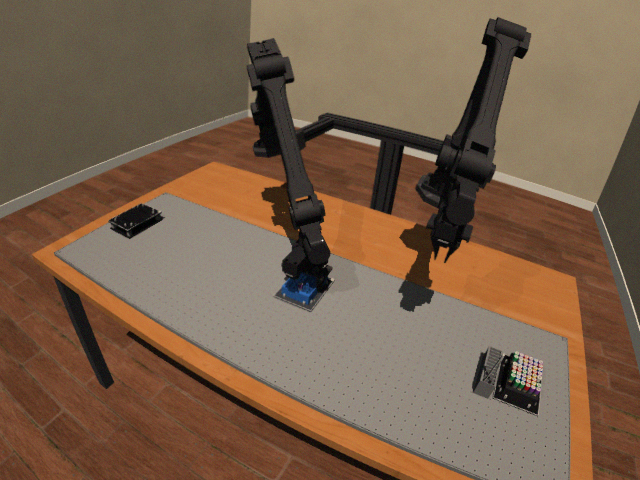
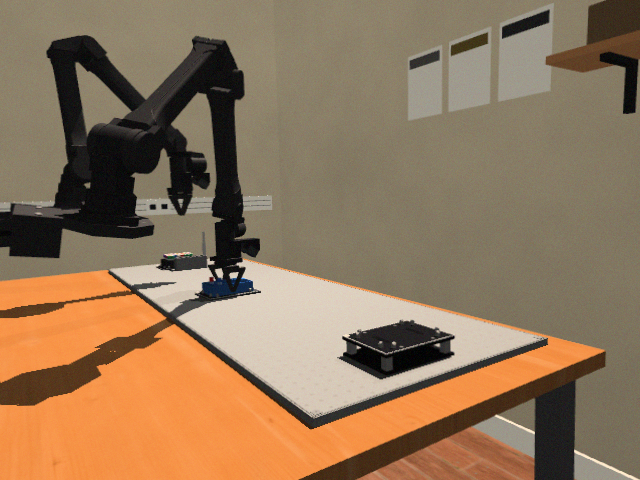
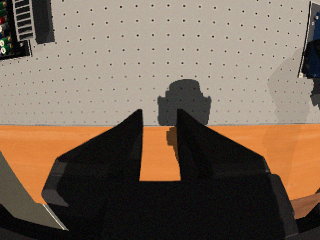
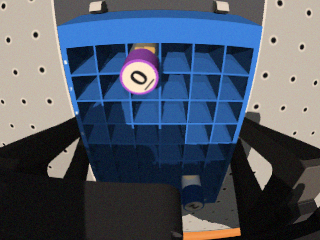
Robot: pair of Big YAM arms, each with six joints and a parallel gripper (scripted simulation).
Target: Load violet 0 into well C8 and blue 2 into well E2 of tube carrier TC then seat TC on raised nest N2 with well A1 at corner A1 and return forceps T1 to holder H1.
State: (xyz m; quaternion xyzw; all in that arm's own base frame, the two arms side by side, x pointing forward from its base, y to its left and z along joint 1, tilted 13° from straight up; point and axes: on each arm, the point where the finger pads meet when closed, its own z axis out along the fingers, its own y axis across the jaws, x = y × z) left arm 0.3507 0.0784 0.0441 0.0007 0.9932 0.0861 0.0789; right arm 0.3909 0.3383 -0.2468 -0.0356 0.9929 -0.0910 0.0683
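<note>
because the right gripper [image 1: 310, 281] [image 2: 227, 285] [image 4: 159, 119] is clamped across the carrier tc [image 1: 305, 295] [image 2: 242, 285] [image 3: 314, 55] [image 4: 160, 32], i judge the carry is next. tc sits at centre in the top view; its long axis runs top to bottom in the right wrist frame, between the fingers. n2 [image 1: 135, 219] [image 2: 398, 336] lies well apart at upper left in the top view, so i'd travel that way. my left gripper [image 1: 441, 260] [image 2: 180, 213] [image 3: 159, 117], fingers slightly apart on nothing, is farther off.
</note>
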